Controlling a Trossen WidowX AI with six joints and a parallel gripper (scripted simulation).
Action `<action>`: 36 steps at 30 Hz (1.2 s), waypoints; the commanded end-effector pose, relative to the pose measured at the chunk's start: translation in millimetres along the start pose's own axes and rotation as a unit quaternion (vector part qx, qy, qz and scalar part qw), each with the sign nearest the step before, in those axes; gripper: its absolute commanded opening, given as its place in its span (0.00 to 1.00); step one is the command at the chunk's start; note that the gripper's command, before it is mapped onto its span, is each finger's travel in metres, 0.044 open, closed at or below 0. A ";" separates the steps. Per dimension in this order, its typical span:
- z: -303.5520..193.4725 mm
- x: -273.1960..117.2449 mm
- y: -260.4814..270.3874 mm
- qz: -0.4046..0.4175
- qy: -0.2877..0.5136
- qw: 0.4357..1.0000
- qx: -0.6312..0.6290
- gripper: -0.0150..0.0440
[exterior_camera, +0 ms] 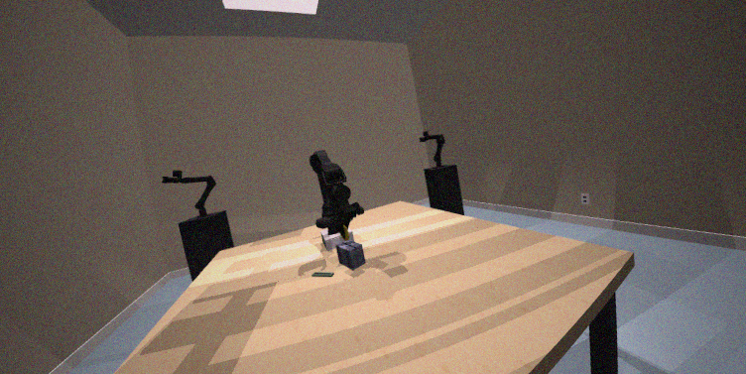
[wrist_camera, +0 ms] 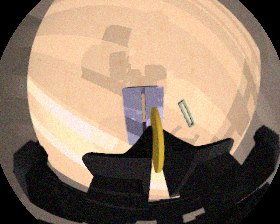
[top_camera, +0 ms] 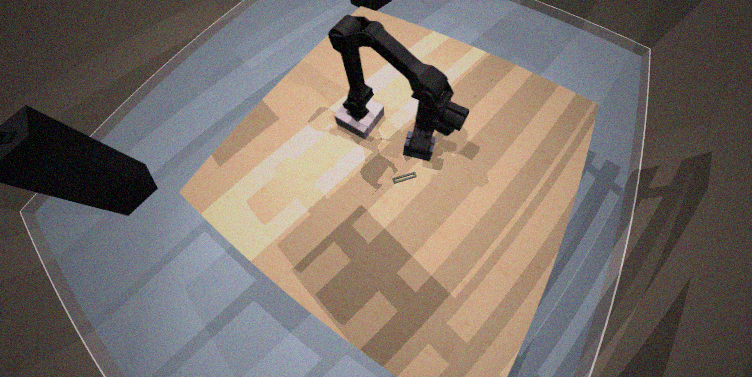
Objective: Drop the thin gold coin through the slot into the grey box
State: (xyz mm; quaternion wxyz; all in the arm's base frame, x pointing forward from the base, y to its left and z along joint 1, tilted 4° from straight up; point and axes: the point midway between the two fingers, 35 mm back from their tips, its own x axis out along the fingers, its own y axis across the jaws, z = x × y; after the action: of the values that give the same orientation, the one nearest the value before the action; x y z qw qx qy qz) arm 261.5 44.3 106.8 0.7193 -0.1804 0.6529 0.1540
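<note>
Gold coin (wrist_camera: 156, 139) held edge-on above grey box (wrist_camera: 143, 111); green holder (wrist_camera: 185, 112) beside.

The dark fingers pinch the gold coin (wrist_camera: 156, 141) edge-on, directly above the grey box (wrist_camera: 143, 111), in line with its slot. The green holder (wrist_camera: 185, 112) lies on the tabletop (wrist_camera: 71, 76) just right.
</note>
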 end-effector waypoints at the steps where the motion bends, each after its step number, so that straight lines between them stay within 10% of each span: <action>1: -1.7 1.7 8.1 0.000 0.003 1.000 0.003 0.25; 36: -2.3 2.6 9.4 0.000 -0.001 1.000 0.005 0.25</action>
State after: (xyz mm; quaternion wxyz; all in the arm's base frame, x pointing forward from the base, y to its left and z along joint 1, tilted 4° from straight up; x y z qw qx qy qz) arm 256.2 51.7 104.1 0.7217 -0.1771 0.6517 0.1520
